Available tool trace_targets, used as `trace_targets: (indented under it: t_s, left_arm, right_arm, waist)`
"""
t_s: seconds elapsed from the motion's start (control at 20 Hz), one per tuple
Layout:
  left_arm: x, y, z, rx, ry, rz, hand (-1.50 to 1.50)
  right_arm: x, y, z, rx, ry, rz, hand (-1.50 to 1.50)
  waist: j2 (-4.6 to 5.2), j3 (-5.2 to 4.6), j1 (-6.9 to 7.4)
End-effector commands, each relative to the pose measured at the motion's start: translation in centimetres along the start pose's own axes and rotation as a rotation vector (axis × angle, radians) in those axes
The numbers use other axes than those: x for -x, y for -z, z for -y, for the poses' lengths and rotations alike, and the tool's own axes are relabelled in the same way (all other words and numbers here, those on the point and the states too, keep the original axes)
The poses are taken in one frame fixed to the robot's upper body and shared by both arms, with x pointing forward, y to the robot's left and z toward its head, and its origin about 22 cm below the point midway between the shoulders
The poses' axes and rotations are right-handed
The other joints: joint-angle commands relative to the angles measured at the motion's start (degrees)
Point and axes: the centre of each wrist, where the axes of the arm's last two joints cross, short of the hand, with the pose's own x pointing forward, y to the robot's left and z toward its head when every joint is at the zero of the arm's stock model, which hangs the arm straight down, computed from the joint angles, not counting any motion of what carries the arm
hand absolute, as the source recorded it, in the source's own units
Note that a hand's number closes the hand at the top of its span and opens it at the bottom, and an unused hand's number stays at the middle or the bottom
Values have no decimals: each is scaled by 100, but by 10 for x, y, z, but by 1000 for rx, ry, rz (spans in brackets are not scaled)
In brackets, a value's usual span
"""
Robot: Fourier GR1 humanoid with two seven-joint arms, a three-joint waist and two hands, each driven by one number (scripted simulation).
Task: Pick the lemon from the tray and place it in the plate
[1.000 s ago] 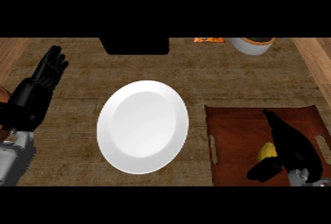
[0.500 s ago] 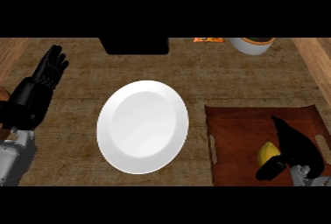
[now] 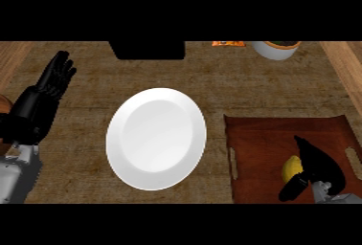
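No words, labels, brands or numbers can be read anywhere here. The plate, the tray and the white pot at the far edge are plain, and the orange packet shows no legible print.

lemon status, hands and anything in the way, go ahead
Right hand open beside lemon, on the tray. Left hand open, resting at left edge. Plate bare, path unobstructed.
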Motion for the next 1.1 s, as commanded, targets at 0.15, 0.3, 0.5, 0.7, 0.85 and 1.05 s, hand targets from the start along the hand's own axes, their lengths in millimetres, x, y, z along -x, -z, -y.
trace_targets:
  t_s: [0.15,0.3,0.5,0.7,0.85,1.05]
  left_arm:
    - [-8,1,-4,-7,0,-11,0]
    - [1,15,-3,-19,2,6,0]
    - [13,4,-17,-14,-8,-16,0]
    - [-6,-2,-10,0,-1,1,0]
    - [5,4,-13,3,1,0,0]
    - [-1,-10,-9,-13,7,2,0]
  right_arm:
    - [-11,16,-25,-26,-52,-93,-150]
    - [10,38,-46,-25,-109,-98,-150]
    - [10,27,-10,214,-21,47,150]
    - [1,33,-13,348,-63,58,150]
    - [31,16,-26,358,-139,173,150]
    - [99,18,-22,387,-219,281,150]
  waist:
    - [-1,0,7]
    - [11,2,-4]
    - [2,-1,-20]
    - [-8,1,30]
    - [-8,-2,-44]
    - [-24,5,-45]
